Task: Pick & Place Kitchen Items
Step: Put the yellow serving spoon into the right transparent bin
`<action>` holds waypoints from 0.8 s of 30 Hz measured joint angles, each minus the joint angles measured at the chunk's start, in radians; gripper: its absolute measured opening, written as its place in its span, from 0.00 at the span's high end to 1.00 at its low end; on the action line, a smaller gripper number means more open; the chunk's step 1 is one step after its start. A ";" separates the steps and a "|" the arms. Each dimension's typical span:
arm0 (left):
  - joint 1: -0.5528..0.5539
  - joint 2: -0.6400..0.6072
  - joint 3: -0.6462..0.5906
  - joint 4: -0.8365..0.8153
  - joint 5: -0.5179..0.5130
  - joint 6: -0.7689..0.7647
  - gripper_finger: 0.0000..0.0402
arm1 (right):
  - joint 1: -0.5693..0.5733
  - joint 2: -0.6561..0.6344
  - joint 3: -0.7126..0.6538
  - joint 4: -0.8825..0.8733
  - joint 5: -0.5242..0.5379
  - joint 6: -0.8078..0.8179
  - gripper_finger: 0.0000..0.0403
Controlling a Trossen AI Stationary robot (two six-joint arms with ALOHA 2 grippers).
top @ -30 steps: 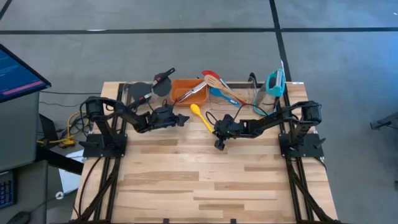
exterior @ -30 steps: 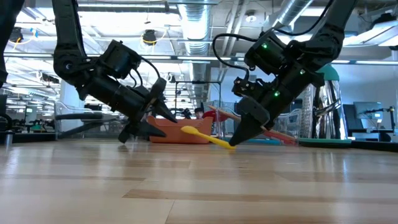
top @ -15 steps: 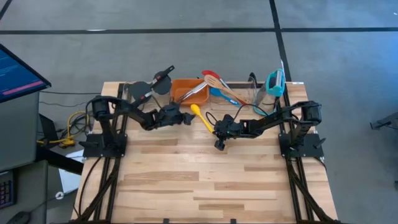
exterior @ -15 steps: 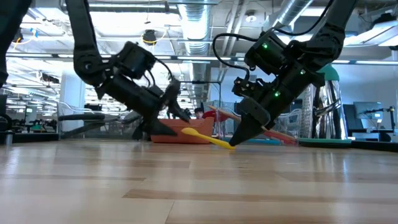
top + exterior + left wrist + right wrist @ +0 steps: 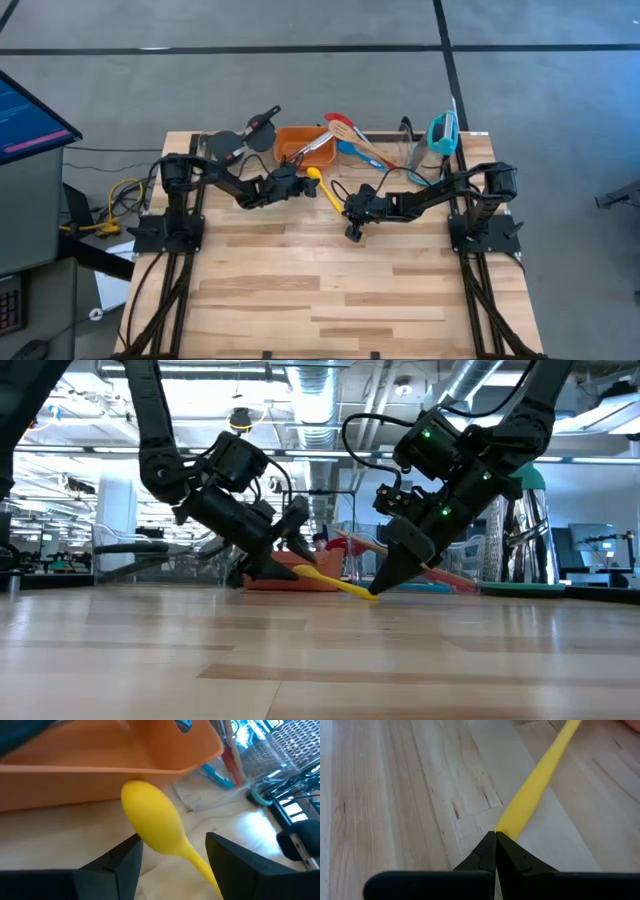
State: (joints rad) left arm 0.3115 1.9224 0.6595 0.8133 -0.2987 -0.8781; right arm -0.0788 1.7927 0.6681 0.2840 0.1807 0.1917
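1. Two arms work at one wooden table (image 5: 330,290), so there are two grippers: the left gripper (image 5: 300,187) and the right gripper (image 5: 349,210).
2. One yellow spoon (image 5: 322,186) is held by the right gripper.
3. One orange bin (image 5: 290,141) stands at the far edge.
4. One pair of metal tongs (image 5: 312,149) rests in that bin.
5. One red spoon (image 5: 336,119) and one wooden fork (image 5: 358,143) show beside the bin.
6. One blue utensil (image 5: 356,155) lies under the fork.
7. Black spatulas (image 5: 258,131) at the far left: probably two, though they overlap and are hard to separate.
8. One teal utensil (image 5: 441,131) stands at the far right.
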 joint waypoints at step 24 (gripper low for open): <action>-0.003 0.073 0.052 0.025 0.052 0.119 0.97 | 0.006 -0.002 -0.001 0.000 0.004 -0.008 1.00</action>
State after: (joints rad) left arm 0.3080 1.9952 0.7116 0.8387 -0.2471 -0.7591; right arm -0.0723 1.7912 0.6666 0.2844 0.1852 0.1841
